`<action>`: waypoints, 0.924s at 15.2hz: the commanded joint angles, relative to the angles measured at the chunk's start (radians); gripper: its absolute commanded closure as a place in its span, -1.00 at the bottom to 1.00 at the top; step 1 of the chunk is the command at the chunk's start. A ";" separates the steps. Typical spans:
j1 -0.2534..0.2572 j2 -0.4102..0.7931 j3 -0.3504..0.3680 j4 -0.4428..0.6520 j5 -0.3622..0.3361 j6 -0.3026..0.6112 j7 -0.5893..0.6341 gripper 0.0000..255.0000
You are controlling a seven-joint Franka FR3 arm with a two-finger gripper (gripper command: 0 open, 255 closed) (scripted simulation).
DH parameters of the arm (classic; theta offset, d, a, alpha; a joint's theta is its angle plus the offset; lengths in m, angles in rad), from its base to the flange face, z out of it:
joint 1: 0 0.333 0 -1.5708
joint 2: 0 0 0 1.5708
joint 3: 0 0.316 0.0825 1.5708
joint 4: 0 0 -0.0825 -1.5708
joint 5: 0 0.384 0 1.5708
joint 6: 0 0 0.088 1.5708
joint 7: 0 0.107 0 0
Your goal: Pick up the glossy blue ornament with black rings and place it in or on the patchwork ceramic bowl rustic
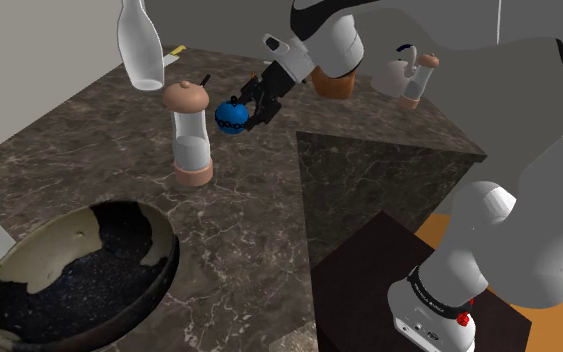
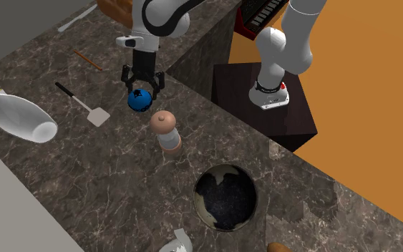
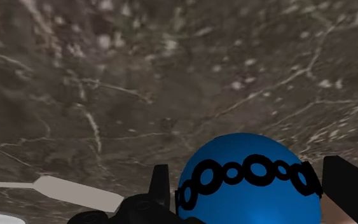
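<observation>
The glossy blue ornament [image 1: 231, 116] [image 2: 139, 100] [image 3: 247, 181], a ball with a band of black rings, sits between the fingers of my black gripper [image 1: 239, 112] [image 2: 142, 94] [image 3: 250, 191], which is shut on it. It hangs a little above the dark marble counter [image 1: 269, 220]. The bowl [image 1: 79, 275] [image 2: 225, 197] is wide, with a dark speckled inside and cream patches at its rim. It stands on the counter at the shoulder view's lower left, well away from the gripper.
A pepper mill [image 1: 189, 135] [image 2: 166, 132] with a tan top stands between ornament and bowl. A white bottle [image 1: 141, 45] [image 2: 17, 117], a spatula [image 2: 85, 104] [image 3: 75, 193], a loaf of bread [image 1: 334, 80] and a second mill [image 1: 416, 82] are on the counter. The counter edge drops beside my stand [image 1: 399, 290].
</observation>
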 commanded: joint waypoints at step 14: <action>0.001 0.004 0.001 0.000 0.005 0.003 -0.003 1.00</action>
